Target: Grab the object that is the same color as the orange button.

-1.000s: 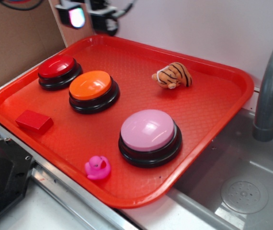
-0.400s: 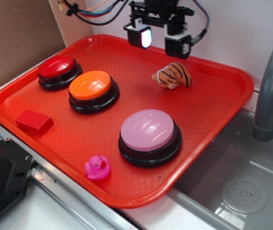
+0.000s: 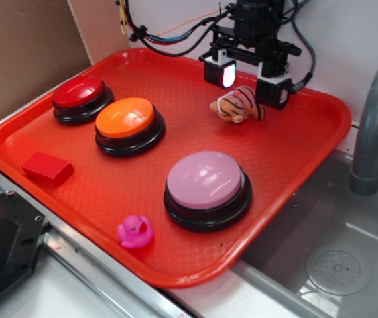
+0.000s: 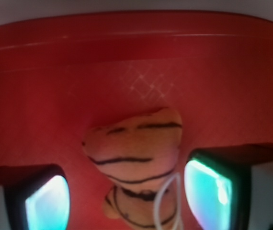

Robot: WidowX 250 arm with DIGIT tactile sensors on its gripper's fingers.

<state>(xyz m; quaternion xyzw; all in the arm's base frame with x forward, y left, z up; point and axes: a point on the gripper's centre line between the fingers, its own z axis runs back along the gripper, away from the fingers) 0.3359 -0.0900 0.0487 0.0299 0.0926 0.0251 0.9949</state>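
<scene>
plush tiger (image 3: 239,104) lying on the red tray (image 3: 321,132), far side, well apart from the orange button (image 3: 126,118). hand (image 3: 249,83) spread wide, poised over it, holding nothing, fingers (image 4: 45,199) flanking the striped body. likely light, soft, squashy; best pinched across the plump middle, not the white loop.

From my station, the tray (image 3: 195,99) reads as hard red plastic with a fine pebbled texture and a smooth, shinier rim. The tiger (image 3: 239,104) is soft, fuzzy cloth, matt all over. The orange button (image 3: 125,117) has a glossy plastic dome on a shiny black base, and the pink button (image 3: 204,179) looks satiny. I see a rubbery, slightly shiny duck (image 3: 135,231) and a matt red block (image 3: 46,166). The gripper (image 3: 249,81) has glassy, glowing pads. The sink (image 3: 321,245) looks like smooth grey plastic.
</scene>
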